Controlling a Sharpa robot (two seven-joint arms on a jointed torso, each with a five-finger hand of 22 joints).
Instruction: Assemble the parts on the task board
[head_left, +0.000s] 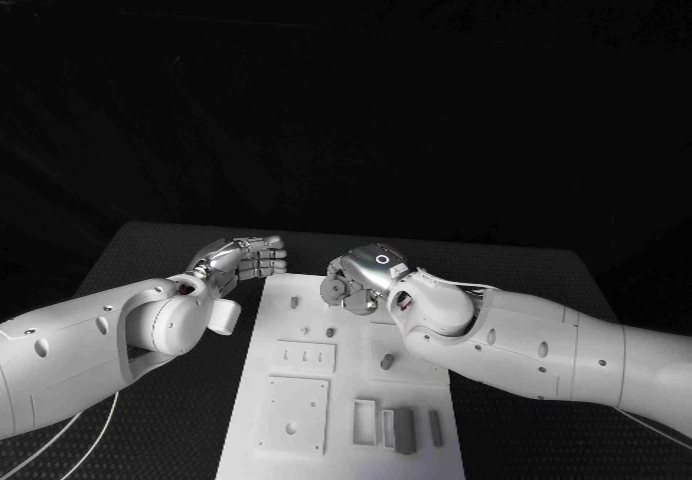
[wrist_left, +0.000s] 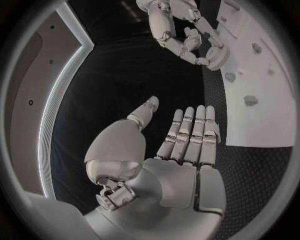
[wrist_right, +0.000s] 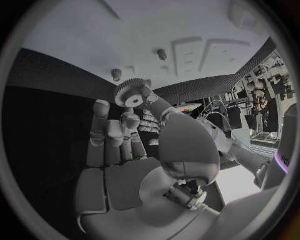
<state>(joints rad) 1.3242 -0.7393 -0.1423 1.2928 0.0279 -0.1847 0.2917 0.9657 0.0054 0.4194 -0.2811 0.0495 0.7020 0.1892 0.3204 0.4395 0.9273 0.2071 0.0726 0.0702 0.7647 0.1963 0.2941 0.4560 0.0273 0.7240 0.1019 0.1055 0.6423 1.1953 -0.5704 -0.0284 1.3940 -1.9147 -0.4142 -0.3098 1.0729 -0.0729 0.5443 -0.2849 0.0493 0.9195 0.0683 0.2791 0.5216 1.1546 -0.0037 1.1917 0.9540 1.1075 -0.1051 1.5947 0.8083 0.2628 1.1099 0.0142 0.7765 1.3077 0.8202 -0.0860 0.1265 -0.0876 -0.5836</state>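
From the head view, my left hand (head_left: 245, 260) rests over the black table (head_left: 159, 250) just off the far left corner of the task board (head_left: 281, 395), fingers straight and side by side, holding nothing. My right hand (head_left: 361, 278) hangs above the board's far edge, and a toothed gear (head_left: 335, 290) sits at its fingertips. On the board itself I note two small pegs (head_left: 330, 331) near the far end, recessed square plates toward its left side, and several upright grey blocks (head_left: 405, 430) near the near right corner. From the left wrist view, my left palm is flat, the fingers (wrist_left: 192, 131) extended and lying close together, the thumb standing off to one side, nothing between them; the board's edge with its pegs and my right hand holding the gear lie beyond. From the right wrist view, the gear (wrist_right: 130, 93) is pinched between my thumb and a fingertip, its teeth and centre hole plain to see; my other fingers (wrist_right: 100, 127) stand upright beside it. The gear is held clear of the board, above its surface, with two pegs (wrist_right: 115, 74) beyond it.
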